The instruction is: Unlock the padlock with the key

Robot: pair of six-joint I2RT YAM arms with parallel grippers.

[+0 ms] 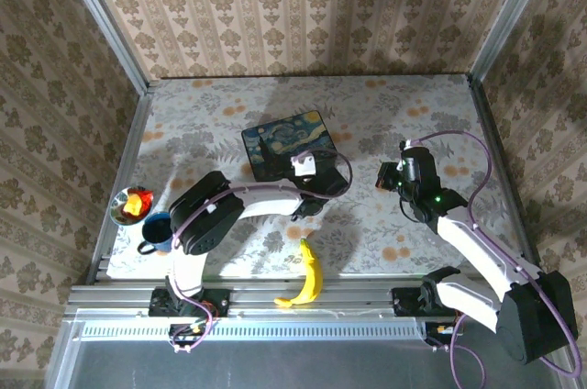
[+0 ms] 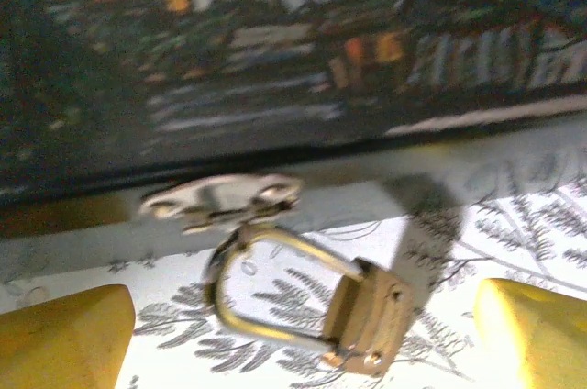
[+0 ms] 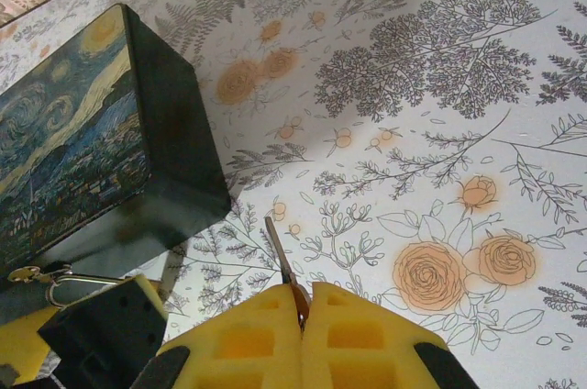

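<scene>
padlock (image 2: 369,314): brass body lies tilted on the floral table (image 1: 413,114). its shackle (image 2: 303,249) is threaded through the clasp (image 2: 220,198) on the near face of the painted box (image 1: 287,144), so it is tethered there and must be worked in place. left gripper (image 2: 293,338) stands spread, one yellow pad (image 2: 55,334) on each side of the lock body, touching neither; judged as set to pinch and steady it. right gripper (image 3: 303,311) is pressed together on the key (image 3: 279,251), blade poking out ahead, well right of the box. keyhole face not readable (blurred). in the way: the left gripper's dark housing sits between key and lock, with the box wall just behind. banana (image 1: 307,276) lies at the near edge. blue cup (image 1: 158,233) and bowl (image 1: 131,205) sit near-left, well apart from the work.
</scene>
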